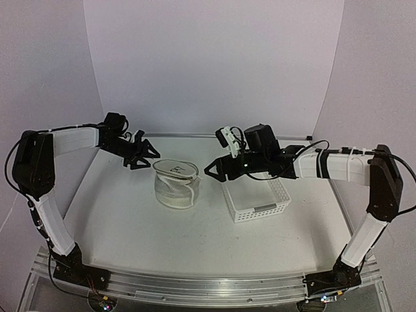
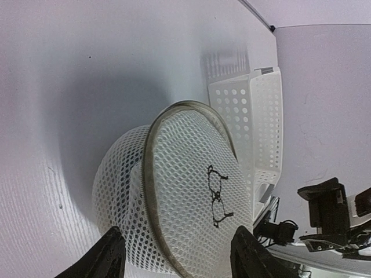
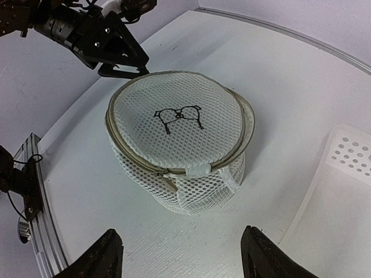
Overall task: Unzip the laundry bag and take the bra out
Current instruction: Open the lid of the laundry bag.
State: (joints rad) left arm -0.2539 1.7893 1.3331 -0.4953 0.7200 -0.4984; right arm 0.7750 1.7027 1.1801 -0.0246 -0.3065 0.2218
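I start with the flat white tabletop (image 1: 130, 221). It has bare surface all around the work, and its near edge with the arm bases is well clear of it.

The white perforated plastic basket (image 1: 260, 211) sits to the right, under my right arm. Its near wall is the one hard edge I would mind when swinging that side.

The white mesh cylindrical laundry bag (image 1: 176, 184) stands upright mid-table, just beside the basket but apart from it. Its round lid is level, and the zip looks open along part of the rim I can see. I cannot make out a bra through the mesh. I judge the unzipping at least under way: removal is still left.

The left gripper (image 1: 144, 154) hovers at the bag's far-left rim, fingers spread and holding nothing. The right gripper (image 1: 211, 170) hangs to the bag's right, also spread and empty. Each has free air to come down.

From the right wrist, the small zip pull (image 3: 170, 182) hangs at the seam facing that gripper, below the lid's black squiggle mark (image 3: 178, 116).
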